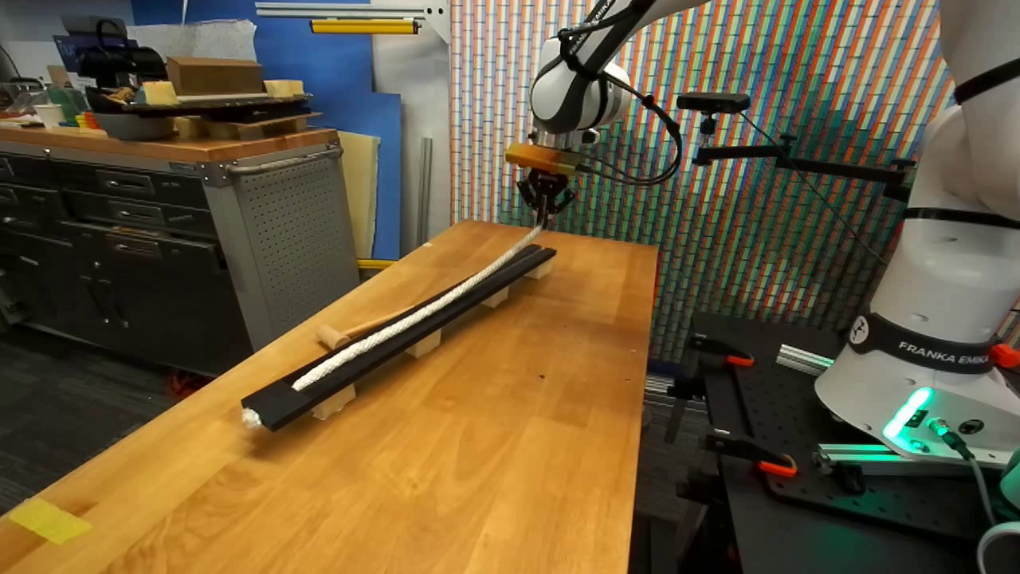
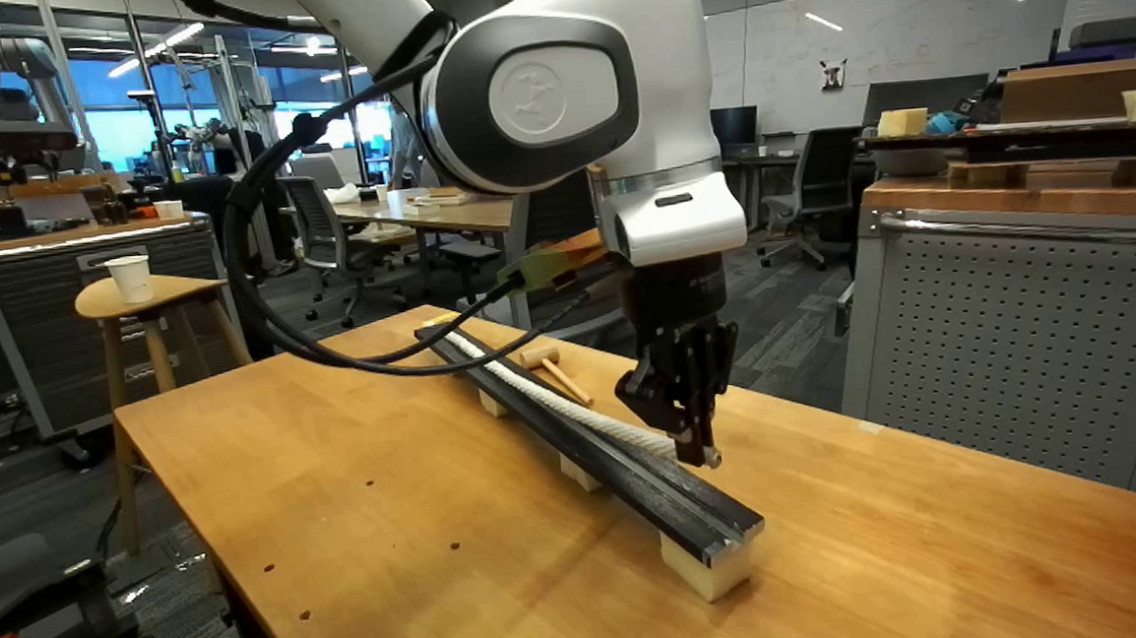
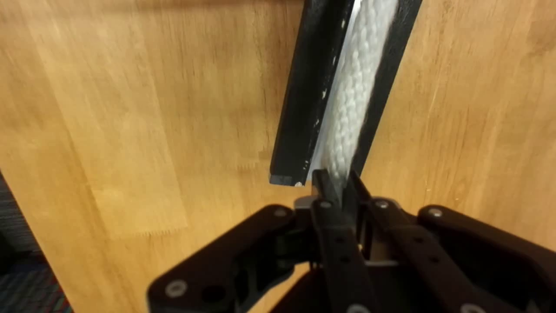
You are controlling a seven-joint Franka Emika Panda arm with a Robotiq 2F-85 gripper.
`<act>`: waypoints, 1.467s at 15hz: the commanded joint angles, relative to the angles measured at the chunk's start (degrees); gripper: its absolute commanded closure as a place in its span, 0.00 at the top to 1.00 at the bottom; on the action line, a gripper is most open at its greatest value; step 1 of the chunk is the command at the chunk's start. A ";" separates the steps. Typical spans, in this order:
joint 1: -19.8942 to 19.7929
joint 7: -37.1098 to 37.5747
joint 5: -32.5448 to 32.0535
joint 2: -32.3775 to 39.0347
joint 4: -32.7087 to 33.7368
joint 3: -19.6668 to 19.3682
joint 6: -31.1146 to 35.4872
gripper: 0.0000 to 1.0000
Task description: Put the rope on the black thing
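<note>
While the fingers point(image 3: 328, 219) pinch one end of the rope point(image 3: 356, 87) up in the air, I see most of it lying along the bar point(image 3: 304, 108).

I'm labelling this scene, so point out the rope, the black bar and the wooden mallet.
Rope point(image 3: 354, 87), wrist view: middle of the stretch showing.
Black bar point(image 2: 581, 443), in an exterior view: long edge beside the rope.
Wooden mallet point(image 2: 539, 357), in an exterior view: its head.

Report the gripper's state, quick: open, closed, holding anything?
Gripper: closed, holding the rope near one end.
</note>
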 commanded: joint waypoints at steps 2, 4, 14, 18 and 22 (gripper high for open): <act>-0.79 6.70 -0.30 0.15 2.32 0.47 -5.20 0.03; -1.30 8.32 0.14 0.23 2.84 0.88 -6.71 0.03; -6.10 7.63 6.61 1.66 6.54 4.63 -14.52 0.03; -7.32 6.84 8.57 3.14 8.24 5.82 -15.58 0.03; -7.56 7.18 8.44 5.39 9.96 6.22 -15.20 0.03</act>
